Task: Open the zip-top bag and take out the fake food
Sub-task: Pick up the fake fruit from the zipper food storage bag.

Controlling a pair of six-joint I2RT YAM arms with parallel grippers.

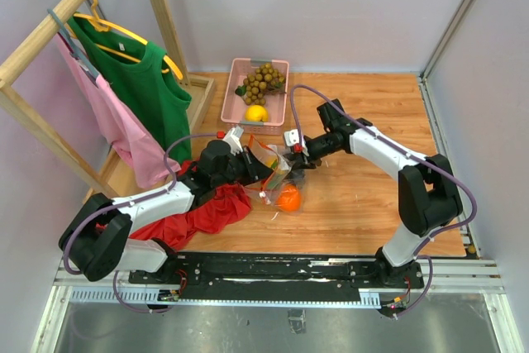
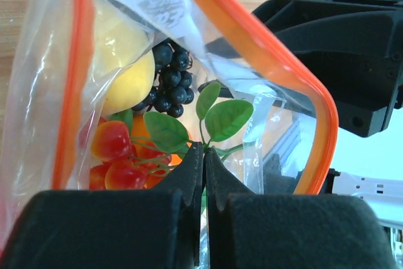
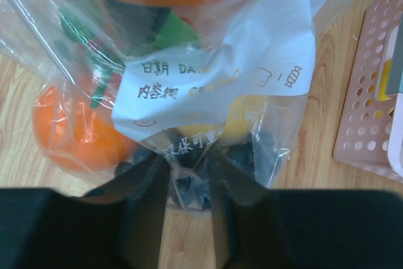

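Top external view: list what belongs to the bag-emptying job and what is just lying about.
Job: zip-top bag; orange fruit in it; tan bunch and lemon in the pink basket; left fingers closed on the leafy stem in the bag's mouth and right fingers at the bag.
Lying about: red cloth; green shirt; pink shirt; wooden rack.

Pink perforated basket (image 1: pixel 260 60) sits at the far side of the wooden tabletop (image 1: pixel 372 196), near the back wall (image 1: pixel 331 6); its holed side wall (image 3: pixel 371 92) also shows at the right edge of the right wrist view. Wooden clothes rack (image 1: pixel 161 14) stands at far left. Green T-shirt (image 1: pixel 145 88) hangs on a yellow hanger (image 1: pixel 124 35), and beside it a pink garment (image 1: pixel 116 126) hangs on a grey-blue hanger (image 1: pixel 62 31). Red cloth (image 1: pixel 207 212) lies crumpled on the near-left tabletop. Aluminium rail (image 1: pixel 248 295) runs along the near edge.
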